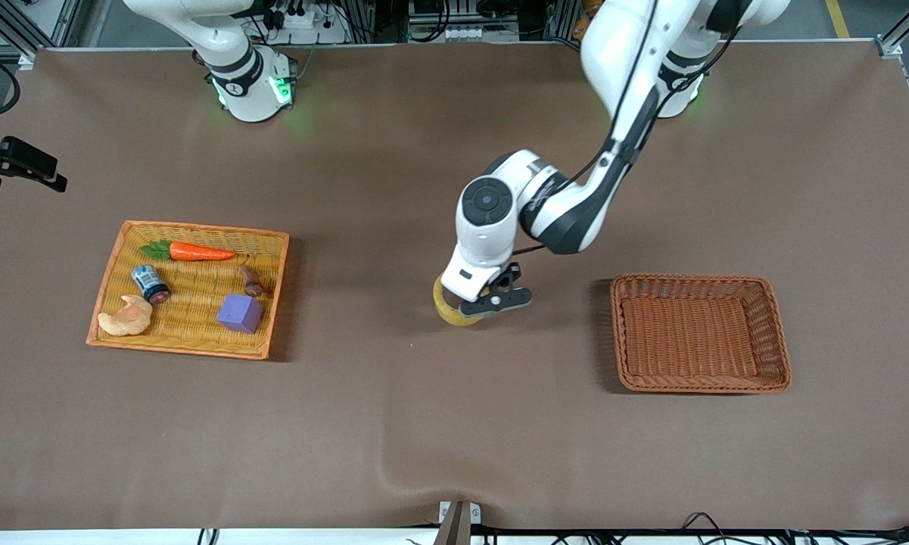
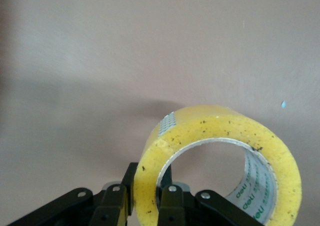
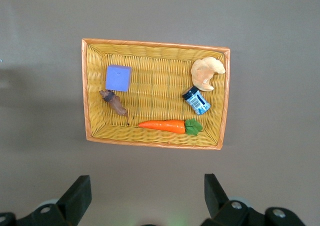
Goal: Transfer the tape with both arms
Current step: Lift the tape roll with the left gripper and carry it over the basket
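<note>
Tape (image 1: 452, 312), a translucent yellow roll, sits pinched in my left gripper (image 1: 492, 301) at the middle of the brown table (image 1: 454, 424), between the two baskets. My left wrist view shows why the hold works: one black finger (image 2: 114, 206) is outside the ring and the other inside its open centre, so the jaws clamp the roll's wall (image 2: 148, 186) and the ring stands on edge, its printed grey core facing outward. From the front view I cannot tell whether the roll touches the table or hangs just above it. My left arm comes from its base at the far edge and bends low over this middle spot, which I judge to be the handover zone, reachable by both arms. The empty reddish-brown basket (image 1: 700, 382) lies near, toward my left arm's end of the table, and looks like the likely drop place. My right gripper (image 3: 145, 196) hangs high with its fingers spread wide, over the yellow basket (image 3: 90, 93) at my right arm's end; that arm waits. That basket holds a carrot (image 3: 162, 126), a purple block (image 3: 118, 78), a croissant (image 3: 206, 72), a small blue can (image 3: 196, 100) and a small brown object (image 3: 115, 104).
</note>
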You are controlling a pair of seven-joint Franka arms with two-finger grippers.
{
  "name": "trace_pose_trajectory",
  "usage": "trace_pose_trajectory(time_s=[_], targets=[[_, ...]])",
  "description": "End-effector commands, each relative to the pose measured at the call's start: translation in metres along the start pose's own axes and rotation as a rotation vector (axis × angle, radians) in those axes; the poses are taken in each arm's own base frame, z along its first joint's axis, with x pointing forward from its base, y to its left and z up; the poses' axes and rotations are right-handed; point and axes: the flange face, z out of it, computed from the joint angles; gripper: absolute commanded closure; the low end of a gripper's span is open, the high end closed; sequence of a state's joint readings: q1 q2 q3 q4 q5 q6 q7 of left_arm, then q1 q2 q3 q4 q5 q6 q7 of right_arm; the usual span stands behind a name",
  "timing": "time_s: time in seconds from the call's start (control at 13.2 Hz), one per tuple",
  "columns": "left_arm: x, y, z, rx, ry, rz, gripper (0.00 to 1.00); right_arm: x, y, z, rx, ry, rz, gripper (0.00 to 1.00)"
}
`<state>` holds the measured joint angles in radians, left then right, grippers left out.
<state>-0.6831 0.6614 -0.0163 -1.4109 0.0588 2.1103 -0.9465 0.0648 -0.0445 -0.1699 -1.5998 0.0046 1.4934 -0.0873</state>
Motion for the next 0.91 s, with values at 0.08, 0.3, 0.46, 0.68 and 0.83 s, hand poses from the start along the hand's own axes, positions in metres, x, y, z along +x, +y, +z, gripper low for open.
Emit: trace_pose_trajectory(time_s=[0.08, 0.3, 0.46, 0.68, 0.83], targets=[[0.046, -0.057, -0.059, 0.036, 0.028, -0.109, 1.00, -0.004, 0.005, -0.012, -0.017, 0.011, -0.001, 0.00], [0.098, -0.115, -0.077, 0.037, 0.051, -0.172, 1.00, -0.004, 0.005, -0.013, -0.017, 0.013, -0.001, 0.00], [0.131, -0.158, -0.069, 0.053, 0.040, -0.146, 1.00, -0.005, 0.004, -0.013, -0.017, 0.007, 0.001, 0.00], [0.168, -0.223, -0.052, 0.090, 0.020, -0.105, 1.00, -0.006, 0.005, -0.013, -0.016, 0.005, 0.001, 0.00], [0.181, -0.255, -0.033, 0.113, -0.012, -0.103, 1.00, -0.006, 0.007, -0.013, -0.016, 0.005, 0.004, 0.00]])
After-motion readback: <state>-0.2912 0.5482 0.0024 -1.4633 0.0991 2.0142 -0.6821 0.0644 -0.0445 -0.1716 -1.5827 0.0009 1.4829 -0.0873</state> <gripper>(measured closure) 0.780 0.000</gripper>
